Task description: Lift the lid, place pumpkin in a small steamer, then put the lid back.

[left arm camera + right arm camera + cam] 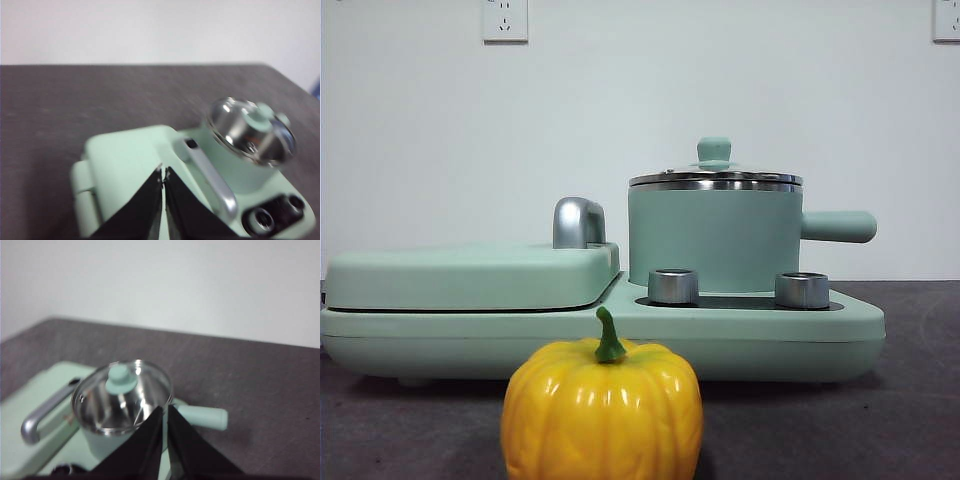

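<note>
The yellow-orange pumpkin [602,410] with a green stem stands on the dark table at the front, before the appliance. The small mint-green steamer [715,237] sits on the right of the appliance base, its handle pointing right. The glass lid [715,178] with its mint knob rests on the steamer. The lid also shows in the left wrist view [251,131] and the right wrist view [121,396]. My left gripper [163,173] is shut and empty, held back short of the flat griddle cover. My right gripper [164,411] is shut and empty, held back short of the steamer [107,440]. Neither arm shows in the front view.
The long mint-green appliance base [760,330] carries two silver knobs [673,286] and a flat griddle cover [470,275] with a chrome handle [578,222] on the left. The dark table [900,400] runs to a white wall behind.
</note>
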You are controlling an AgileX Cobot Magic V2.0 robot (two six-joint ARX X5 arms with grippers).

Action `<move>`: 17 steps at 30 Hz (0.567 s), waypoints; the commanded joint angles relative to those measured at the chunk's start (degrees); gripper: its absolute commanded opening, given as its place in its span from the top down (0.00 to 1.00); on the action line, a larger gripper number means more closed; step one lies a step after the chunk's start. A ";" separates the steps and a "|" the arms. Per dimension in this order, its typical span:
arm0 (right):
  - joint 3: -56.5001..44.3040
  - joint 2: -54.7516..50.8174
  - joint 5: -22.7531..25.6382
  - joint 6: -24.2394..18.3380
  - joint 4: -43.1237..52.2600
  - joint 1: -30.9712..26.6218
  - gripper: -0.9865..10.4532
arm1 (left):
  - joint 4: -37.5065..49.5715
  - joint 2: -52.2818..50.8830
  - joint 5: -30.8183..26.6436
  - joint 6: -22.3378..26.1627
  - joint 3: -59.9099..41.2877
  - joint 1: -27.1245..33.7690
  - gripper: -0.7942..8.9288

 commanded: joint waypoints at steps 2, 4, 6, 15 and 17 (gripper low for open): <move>2.14 4.98 -3.30 -8.37 -0.81 0.02 0.90 | 0.59 4.02 3.02 6.75 2.82 -2.10 0.91; 2.40 6.95 -4.35 -10.34 -0.74 0.15 0.90 | 0.59 5.90 2.99 8.13 3.56 -3.34 0.91; 2.45 8.48 -4.35 -12.46 -0.76 0.81 0.90 | 0.66 7.52 2.99 9.81 4.07 -4.72 0.91; 2.45 12.39 -4.31 -23.80 -1.07 6.12 0.90 | 1.16 12.52 2.97 18.43 4.48 -10.36 0.81; 2.45 12.57 -4.31 -27.26 -1.20 7.56 0.84 | 1.20 12.94 2.97 20.61 4.48 -11.56 0.74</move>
